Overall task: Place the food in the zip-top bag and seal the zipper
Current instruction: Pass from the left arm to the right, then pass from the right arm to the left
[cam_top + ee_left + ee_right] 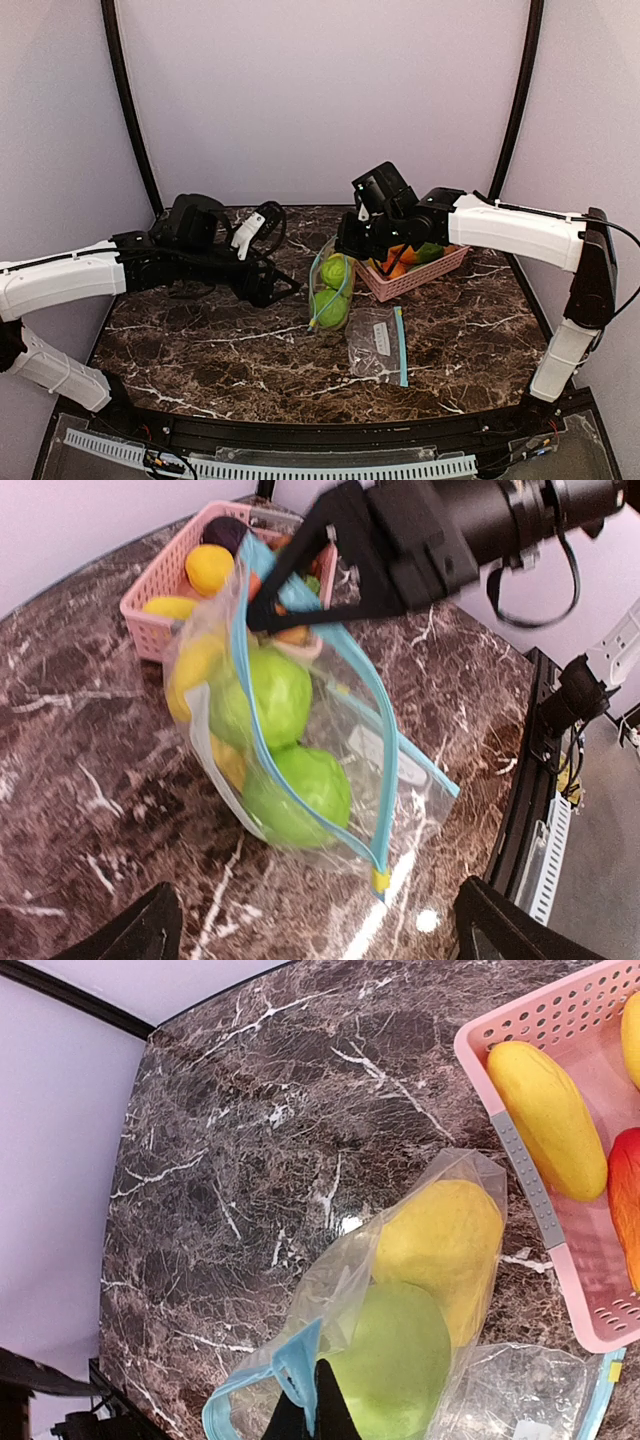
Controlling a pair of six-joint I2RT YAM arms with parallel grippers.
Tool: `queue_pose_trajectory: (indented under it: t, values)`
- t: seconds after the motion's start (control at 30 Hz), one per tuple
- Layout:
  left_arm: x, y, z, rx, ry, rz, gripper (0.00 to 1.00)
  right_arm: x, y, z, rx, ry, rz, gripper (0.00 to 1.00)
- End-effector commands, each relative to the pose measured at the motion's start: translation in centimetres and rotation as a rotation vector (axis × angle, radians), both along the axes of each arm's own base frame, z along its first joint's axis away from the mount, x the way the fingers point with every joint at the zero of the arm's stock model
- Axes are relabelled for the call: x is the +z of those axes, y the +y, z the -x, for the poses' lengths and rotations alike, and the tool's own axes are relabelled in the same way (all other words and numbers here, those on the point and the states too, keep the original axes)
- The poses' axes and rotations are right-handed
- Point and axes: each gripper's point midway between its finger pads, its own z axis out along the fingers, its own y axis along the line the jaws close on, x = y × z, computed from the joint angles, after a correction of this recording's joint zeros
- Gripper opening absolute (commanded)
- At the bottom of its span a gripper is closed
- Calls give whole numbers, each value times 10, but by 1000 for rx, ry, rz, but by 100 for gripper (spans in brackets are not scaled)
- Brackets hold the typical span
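A clear zip-top bag [331, 290] with a blue zipper strip stands on the marble table, holding two green fruits [285, 735] and a yellow one [440, 1235]. Its mouth gapes; a yellow slider [380, 880] sits at the near end of the strip. My right gripper [312, 1405] is shut on the blue strip at the bag's top, and shows above the bag in the top view [352, 243]. My left gripper [320, 920] is open, a short way from the bag's slider end, touching nothing [270, 285]. More food lies in the pink basket [415, 270].
The pink basket [525, 1175] holds a long yellow fruit [550, 1120], an orange-red one [625, 1190] and a dark purple one [228, 532]. A second, flat zip-top bag [378, 345] lies to the right of the filled one. Purple walls enclose the table.
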Motion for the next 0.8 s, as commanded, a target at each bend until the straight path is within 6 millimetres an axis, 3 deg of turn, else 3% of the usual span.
queue_pose_trajectory:
  t: [0.0, 0.17, 0.3, 0.5, 0.77]
  values:
    - [-23, 1, 18, 103, 74, 118, 97, 10, -3, -6, -120, 5, -59, 0]
    - [-42, -22, 44, 87, 151, 248, 98, 10, 0, -8, -127, 10, -70, 0]
    - [-57, -31, 43, 89, 171, 218, 97, 13, 2, -7, -125, 5, -75, 0]
    - [-73, -46, 44, 59, 197, 181, 61, 12, 0, -7, -131, 1, -69, 0]
    - [-79, -45, 42, 78, 190, 141, 31, 8, -1, -7, -131, 3, -59, 0]
